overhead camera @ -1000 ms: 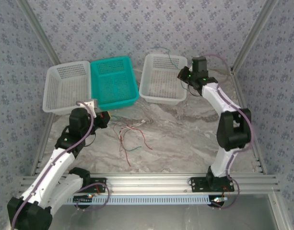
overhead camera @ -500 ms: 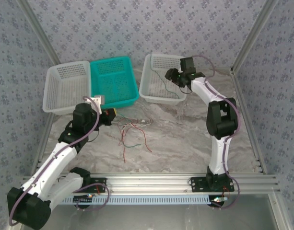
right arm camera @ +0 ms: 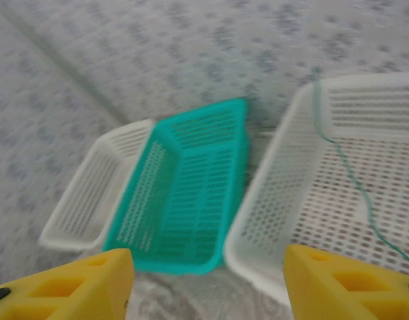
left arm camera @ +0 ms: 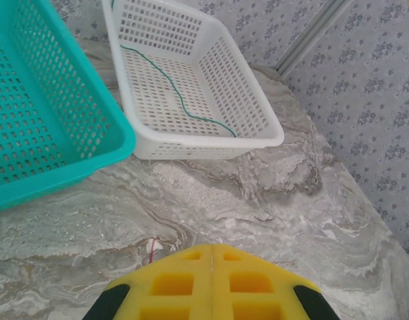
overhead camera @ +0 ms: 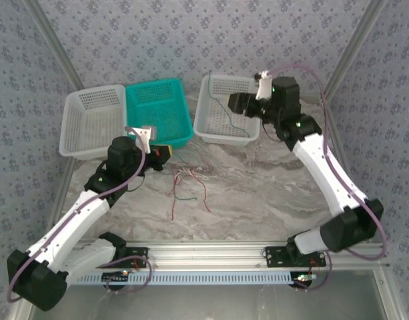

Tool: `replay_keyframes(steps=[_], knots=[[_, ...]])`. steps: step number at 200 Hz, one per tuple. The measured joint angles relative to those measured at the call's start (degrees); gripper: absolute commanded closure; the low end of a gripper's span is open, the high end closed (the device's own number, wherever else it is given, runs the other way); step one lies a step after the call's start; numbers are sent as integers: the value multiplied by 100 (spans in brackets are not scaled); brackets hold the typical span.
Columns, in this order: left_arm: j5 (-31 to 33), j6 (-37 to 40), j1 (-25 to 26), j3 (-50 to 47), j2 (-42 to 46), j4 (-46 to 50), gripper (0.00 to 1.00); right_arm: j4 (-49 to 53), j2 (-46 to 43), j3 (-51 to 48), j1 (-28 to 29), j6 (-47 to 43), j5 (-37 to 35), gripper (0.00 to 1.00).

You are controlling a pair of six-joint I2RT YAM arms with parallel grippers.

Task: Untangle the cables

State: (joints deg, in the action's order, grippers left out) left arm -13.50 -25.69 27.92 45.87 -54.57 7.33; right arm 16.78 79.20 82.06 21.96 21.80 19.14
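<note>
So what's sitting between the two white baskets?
The teal basket, tight beside the left white basket with a gap before the right white basket; the top view shows it.

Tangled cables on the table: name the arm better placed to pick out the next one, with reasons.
Left. The left pincer, shut, sits beside the tangled cables; the right pincer, open, is off over the white basket holding a green cable.
</note>
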Motion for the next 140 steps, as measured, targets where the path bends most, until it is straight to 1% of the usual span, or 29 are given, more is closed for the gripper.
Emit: replay_keyframes(steps=[13, 25, 34, 45, 53, 70, 88, 104, 127, 140], knots=[[22, 24, 55, 59, -72, -7, 100, -122, -337, -490, 341, -175, 72, 28], [44, 55, 105, 116, -122, -2, 100, -267, -525, -981, 656, -258, 109, 21], [48, 83, 114, 153, -151, -4, 100, -439, -605, -1370, 868, -216, 116, 15], [68, 107, 140, 205, -175, 13, 100, -636, -636, -1843, 1117, -214, 118, 10], [90, 127, 140, 238, -184, 13, 100, -767, -601, -2159, 1305, -162, 116, 9], [105, 149, 140, 289, -186, 17, 100, -868, -413, -2522, 1628, -175, 118, 10], [107, 173, 142, 326, -184, 15, 100, -1023, -59, -2599, 1875, -177, 162, 14], [109, 173, 146, 328, -184, 24, 100, -1231, 223, -2599, 1958, -160, 278, 18], [142, 192, 146, 328, -181, 74, 100, -1471, 623, -2566, 2017, -131, 494, 22], [166, 214, 146, 328, -177, 122, 100, -1554, 839, -2524, 2081, -140, 584, 29]])
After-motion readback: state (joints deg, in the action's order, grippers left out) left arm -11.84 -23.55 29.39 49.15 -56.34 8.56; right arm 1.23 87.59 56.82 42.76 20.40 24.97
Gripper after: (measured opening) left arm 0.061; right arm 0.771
